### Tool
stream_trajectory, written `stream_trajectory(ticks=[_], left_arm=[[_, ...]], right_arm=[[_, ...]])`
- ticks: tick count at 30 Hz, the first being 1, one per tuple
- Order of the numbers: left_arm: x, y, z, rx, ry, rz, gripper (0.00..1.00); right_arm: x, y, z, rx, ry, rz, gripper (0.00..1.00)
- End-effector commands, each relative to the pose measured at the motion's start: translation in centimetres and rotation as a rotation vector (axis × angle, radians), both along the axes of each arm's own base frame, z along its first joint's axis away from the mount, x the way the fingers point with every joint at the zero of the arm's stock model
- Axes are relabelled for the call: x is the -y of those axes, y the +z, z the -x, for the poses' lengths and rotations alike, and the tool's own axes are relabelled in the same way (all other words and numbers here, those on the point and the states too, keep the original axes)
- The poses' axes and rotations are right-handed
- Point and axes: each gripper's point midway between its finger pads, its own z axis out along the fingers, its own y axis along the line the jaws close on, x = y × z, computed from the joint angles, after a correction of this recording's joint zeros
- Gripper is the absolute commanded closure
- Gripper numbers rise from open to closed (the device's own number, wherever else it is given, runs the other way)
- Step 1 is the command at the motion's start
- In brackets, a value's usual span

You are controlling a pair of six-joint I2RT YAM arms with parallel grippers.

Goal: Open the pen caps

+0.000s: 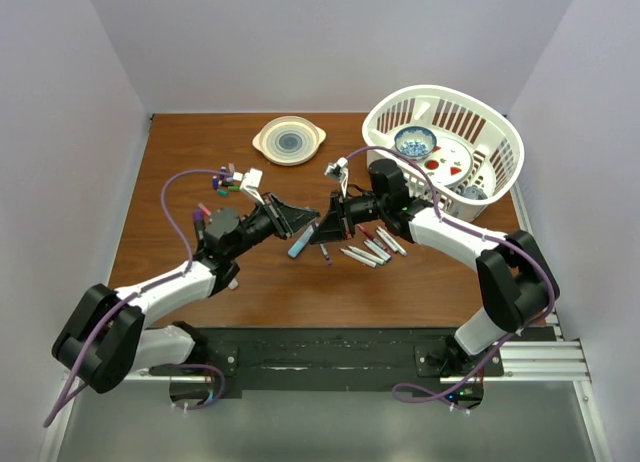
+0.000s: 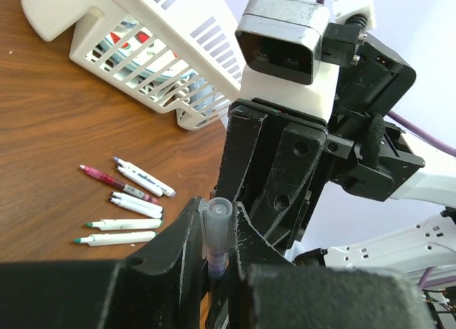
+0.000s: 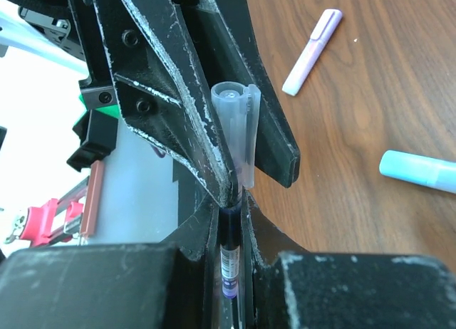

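A robot test cell in a lab: plain white walls [image 1: 330, 42] box in a wood-grain tabletop [image 1: 170, 172], with aluminium rails [image 1: 545, 354] along its near edge.

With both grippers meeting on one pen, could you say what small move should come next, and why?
Probably pull straight apart, lengthwise: the left gripper looks clamped on the clear cap, the right gripper holds the barrel, and the cap is still seated.

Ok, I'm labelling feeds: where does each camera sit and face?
Top external: above and behind, looking down on the table; left arm and right arm show.
Left wrist: on the left arm, facing the right arm; own jaws around the pen cap.
Right wrist: facing the left arm; own jaws on the pen.
Shared: the pen cap.
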Motion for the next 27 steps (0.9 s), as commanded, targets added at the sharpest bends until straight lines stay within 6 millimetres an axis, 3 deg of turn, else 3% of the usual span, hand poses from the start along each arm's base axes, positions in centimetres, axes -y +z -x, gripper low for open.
stream_trajectory(ticks=[1, 2, 3, 5, 6, 7, 9, 10, 13, 15, 20, 23, 27], left_arm=[[-0.8, 4.6, -1.5, 0.117, 0.028, 0.018, 1.0], [-1.9, 3.4, -2.5, 0.057, 0.075, -0.033, 1.0], [-3.7, 5.4, -3.9, 0.081, 0.165, -0.031, 1.0], [-8.8, 5.0, -7.1, 0.031, 0.355, -0.099, 1.0], [-10.6, 6.3, -8.3, 0.042, 0.414, -0.096, 1.0], [-14.1, 6.6, -10.0, 0.027, 0.494, -0.089, 1.0], [-16.3, 7.0, -11.4, -0.011, 0.513, -0.066, 1.0], [-18.4, 6.7, -12.2, -0.035, 0.563, -0.069, 1.0], [-20.5, 6.0, -13.4, -0.066, 0.596, -0.084, 1.0], [-21.3, 3.9, -14.0, -0.115, 0.619, -0.136, 1.0], [-25.6, -6.6, -14.8, -0.426, 0.738, -0.263, 1.0], [-27.3, -10.8, -15.9, -0.55, 0.759, -0.328, 1.0], [-28.5, -13.6, -17.7, -0.622, 0.772, -0.395, 1.0]], right_arm=[[-0.5, 0.4, -0.9, 0.031, -0.011, 0.002, 1.0], [-0.5, 0.2, -0.8, 0.025, -0.005, 0.004, 1.0], [-0.6, 0.1, -0.7, 0.024, -0.001, 0.005, 1.0], [-0.6, -0.4, -0.7, 0.018, -0.007, 0.016, 1.0], [-0.8, -0.7, -0.7, 0.027, -0.012, 0.025, 1.0], [-0.8, -1.1, -0.6, 0.015, -0.01, 0.039, 1.0], [-1.1, -1.9, -0.6, 0.003, -0.002, 0.057, 1.0], [-1.2, -2.2, -0.4, -0.007, 0.003, 0.068, 1.0], [-1.4, -2.2, -0.4, 0.004, 0.008, 0.073, 1.0], [-1.0, -2.1, -0.6, 0.041, 0.003, 0.102, 1.0], [0.0, -1.8, -1.8, 0.113, -0.035, 0.128, 1.0], [0.3, -1.6, -2.0, 0.125, -0.04, 0.129, 1.0], [0.4, -1.2, -2.0, 0.134, -0.037, 0.125, 1.0]])
